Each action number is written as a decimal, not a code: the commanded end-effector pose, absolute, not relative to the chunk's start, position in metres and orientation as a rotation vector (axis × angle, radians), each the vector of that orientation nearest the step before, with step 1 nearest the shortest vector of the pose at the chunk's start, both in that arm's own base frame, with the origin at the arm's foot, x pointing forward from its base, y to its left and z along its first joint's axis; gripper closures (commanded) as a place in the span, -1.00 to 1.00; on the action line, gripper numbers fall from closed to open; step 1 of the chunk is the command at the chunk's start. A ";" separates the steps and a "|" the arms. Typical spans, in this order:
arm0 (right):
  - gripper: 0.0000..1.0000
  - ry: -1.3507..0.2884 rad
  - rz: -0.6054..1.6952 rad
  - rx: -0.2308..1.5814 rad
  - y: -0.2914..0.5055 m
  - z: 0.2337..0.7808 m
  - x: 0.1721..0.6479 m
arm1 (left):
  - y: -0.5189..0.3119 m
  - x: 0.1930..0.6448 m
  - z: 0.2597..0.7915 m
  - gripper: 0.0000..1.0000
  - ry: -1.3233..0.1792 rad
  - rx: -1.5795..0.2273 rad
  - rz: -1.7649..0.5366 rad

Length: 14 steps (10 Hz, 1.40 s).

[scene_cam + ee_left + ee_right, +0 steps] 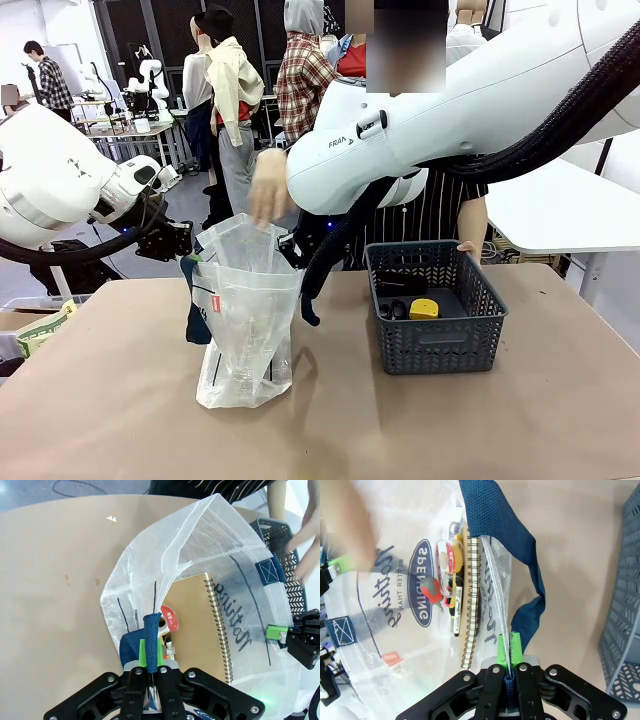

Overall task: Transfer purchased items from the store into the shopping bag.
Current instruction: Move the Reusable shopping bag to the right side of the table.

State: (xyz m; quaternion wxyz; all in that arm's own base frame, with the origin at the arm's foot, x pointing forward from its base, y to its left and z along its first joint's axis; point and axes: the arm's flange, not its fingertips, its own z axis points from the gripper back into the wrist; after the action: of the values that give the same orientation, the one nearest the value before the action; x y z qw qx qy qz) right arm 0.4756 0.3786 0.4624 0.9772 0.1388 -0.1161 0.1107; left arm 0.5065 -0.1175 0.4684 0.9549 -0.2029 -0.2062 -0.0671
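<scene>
Together, left claw (150,655) and right claw (509,652) are each pinching a blue strap (495,520) of the shopping bag (245,320) gaping just ahead.

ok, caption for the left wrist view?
Left gripper shut on dark blue strap of translucent plastic bag; brown spiral notebook inside.
</scene>
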 end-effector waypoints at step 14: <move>1.00 -0.237 0.223 0.281 0.379 0.463 0.476 | -0.117 0.507 0.470 1.00 -0.422 -0.413 -0.135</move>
State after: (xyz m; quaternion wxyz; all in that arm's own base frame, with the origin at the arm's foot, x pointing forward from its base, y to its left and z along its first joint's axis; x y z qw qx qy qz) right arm 0.4756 0.3786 0.4624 0.9772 0.1388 -0.1161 0.1107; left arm 0.5065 -0.1175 0.4684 0.9549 -0.2029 -0.2062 -0.0671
